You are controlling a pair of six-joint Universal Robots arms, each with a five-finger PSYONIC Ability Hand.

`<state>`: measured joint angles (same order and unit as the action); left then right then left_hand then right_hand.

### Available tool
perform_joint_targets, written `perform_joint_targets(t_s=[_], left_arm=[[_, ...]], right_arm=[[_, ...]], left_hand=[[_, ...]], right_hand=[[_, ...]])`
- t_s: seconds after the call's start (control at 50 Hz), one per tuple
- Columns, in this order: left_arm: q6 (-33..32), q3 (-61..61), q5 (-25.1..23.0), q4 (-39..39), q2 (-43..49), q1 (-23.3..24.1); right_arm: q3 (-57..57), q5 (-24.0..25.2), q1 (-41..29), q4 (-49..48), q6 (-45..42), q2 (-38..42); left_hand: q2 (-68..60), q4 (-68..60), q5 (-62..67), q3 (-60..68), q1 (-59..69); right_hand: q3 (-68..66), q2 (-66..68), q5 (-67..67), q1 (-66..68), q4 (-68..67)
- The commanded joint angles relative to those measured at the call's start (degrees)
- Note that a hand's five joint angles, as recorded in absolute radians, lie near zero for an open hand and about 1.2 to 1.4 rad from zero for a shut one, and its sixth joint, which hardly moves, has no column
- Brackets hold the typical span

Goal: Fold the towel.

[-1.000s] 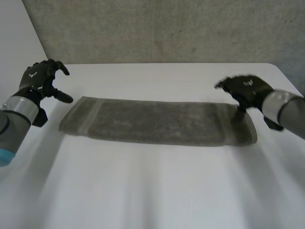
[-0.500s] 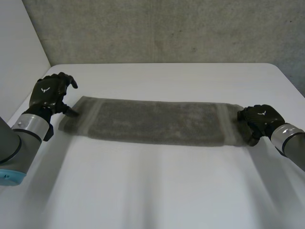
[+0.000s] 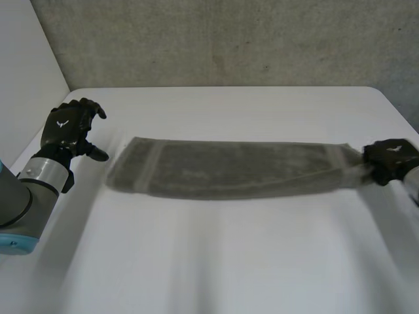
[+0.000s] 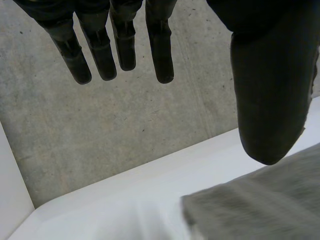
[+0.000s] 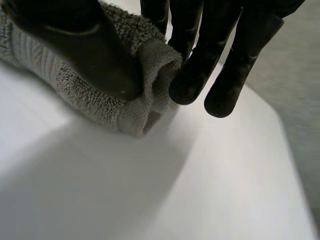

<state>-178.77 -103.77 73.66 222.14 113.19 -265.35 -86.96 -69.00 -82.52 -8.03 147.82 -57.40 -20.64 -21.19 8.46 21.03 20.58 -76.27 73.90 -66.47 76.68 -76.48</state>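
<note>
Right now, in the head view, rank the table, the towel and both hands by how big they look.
1. table
2. towel
3. left hand
4. right hand, pinching the towel's end. It looks a little smaller than the left hand, but the gap is slight and may only come from its pose, so treat the last two as close.

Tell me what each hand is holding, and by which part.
The right hand pinches the grey terry towel by its bunched short end. The left hand is open and holds nothing.
</note>
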Motion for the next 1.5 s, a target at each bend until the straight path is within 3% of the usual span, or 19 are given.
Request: perform_joint_targets(t_s=[0.02,0.12,0.24,0.34,0.38,0.4,0.5,0.68,0.7,0.72,0.74,0.76,0.94,1.12,1.16,1.22,1.26,1.36,1.5], left_arm=[[0.0,0.0,0.1,0.0,0.0,0.0],[0.0,0.0,0.0,0.0,0.0,0.0],[0.0,0.0,0.1,0.0,0.0,0.0],[0.0,-0.1,0.1,0.0,-0.1,0.0],[-0.1,-0.1,0.1,0.0,-0.1,0.0],[-0.1,-0.1,0.1,0.0,-0.1,0.0],[-0.1,-0.1,0.1,0.0,0.0,0.0],[-0.1,-0.2,0.1,-0.1,-0.1,0.0],[-0.1,-0.2,0.1,-0.1,-0.1,0.0],[-0.1,-0.2,0.1,-0.1,-0.1,0.0],[-0.1,-0.2,0.1,-0.1,-0.1,0.0],[-0.1,-0.2,0.1,0.0,-0.1,0.0],[-0.1,-0.1,0.0,0.0,0.2,0.0],[-0.1,-0.2,0.0,-0.1,0.5,0.2],[-0.1,-0.2,0.0,-0.1,0.5,0.4],[-0.1,-0.2,0.0,-0.1,0.5,0.4],[0.0,-0.6,0.0,0.0,0.5,0.4],[0.0,-0.8,0.0,0.0,0.5,0.5],[0.0,-1.3,0.0,0.0,0.3,1.5]], right_arm=[[5.6,0.7,9.5,3.2,-4.9,-1.2],[13.9,0.9,11.3,9.5,-9.6,-1.4],[23.6,0.5,6.8,18.1,-9.5,-3.2],[26.7,-0.5,-6.2,19.1,-8.7,-4.3],[29.7,-3.0,-16.5,19.1,-8.5,-3.4],[29.7,-3.0,-16.5,19.1,-8.5,-3.4],[38.2,-9.0,-37.2,18.9,-8.6,4.9],[49.3,-11.2,-50.2,19.3,-9.1,21.2],[50.4,-11.8,-51.2,19.3,-9.2,23.1],[50.4,-11.8,-51.2,19.3,-9.2,23.1],[51.2,-13.1,-51.6,19.2,-9.3,24.4],[51.6,-14.7,-51.6,18.9,-9.3,24.9],[49.1,-19.1,-50.6,19.2,-8.3,19.5],[24.2,-18.1,-40.8,16.3,-2.6,2.1],[13.5,-15.8,-36.1,12.4,1.0,-1.8],[9.5,-14.1,-33.8,10.6,2.1,-3.2],[1.9,-9.9,-29.1,6.5,3.6,-5.2],[-3.8,-5.8,-24.3,1.4,3.8,-5.0],[-5.4,-5.5,-21.4,-0.2,3.5,-1.2]], left_hand=[[3.7,4.2,-1.5,-4.1,-3.6],[4.0,4.6,-1.8,-4.4,-4.0],[4.2,4.8,-2.0,-4.6,-4.1],[4.5,5.1,-2.4,-4.9,-4.5],[4.5,5.1,-2.4,-4.9,-4.5],[4.5,5.1,-2.4,-4.9,-4.5],[4.7,5.3,-2.5,-5.1,-4.6],[4.7,5.3,-2.5,-5.1,-4.6],[4.7,5.3,-2.5,-5.1,-4.6],[4.7,5.3,-2.5,-5.1,-4.6],[4.9,5.4,-2.7,-5.3,-4.8],[4.9,5.4,-2.7,-5.3,-4.8],[5.0,5.6,-2.9,-5.4,-5.0],[5.0,5.6,-2.9,-5.4,-5.0],[5.0,5.6,-2.9,-5.4,-5.0],[5.0,5.6,-2.9,-5.4,-5.0],[5.0,5.6,-2.9,-5.4,-5.0],[5.4,5.9,-3.2,-5.8,-5.3],[5.5,6.1,-3.4,-5.9,-5.5]], right_hand=[[-3.7,6.1,-3.5,3.3,-3.5],[-3.7,6.1,-3.5,3.3,-3.5],[-3.7,6.1,-3.5,3.3,-3.5],[-3.7,6.1,-3.5,3.3,-3.5],[-3.7,6.1,-3.5,3.3,-3.5],[-3.7,6.1,-3.5,3.3,-3.5],[-3.7,6.1,-3.5,3.3,-3.5],[-3.7,6.1,-3.5,3.3,-3.5],[18.2,-15.8,18.4,-18.6,18.4],[18.4,-16.0,18.6,-18.8,18.6],[54.2,-51.8,54.4,-54.6,54.4],[66.3,-63.9,66.5,-66.7,66.5],[66.3,-63.9,66.5,-66.7,66.5],[66.3,-63.9,66.5,-66.7,66.5],[66.3,-63.9,66.5,-66.7,66.5],[65.2,-62.8,65.4,-65.6,65.4],[54.3,-51.9,54.5,-54.7,54.5],[43.8,-41.5,44.0,-44.3,44.1],[39.5,-37.1,39.7,-39.9,39.7]])
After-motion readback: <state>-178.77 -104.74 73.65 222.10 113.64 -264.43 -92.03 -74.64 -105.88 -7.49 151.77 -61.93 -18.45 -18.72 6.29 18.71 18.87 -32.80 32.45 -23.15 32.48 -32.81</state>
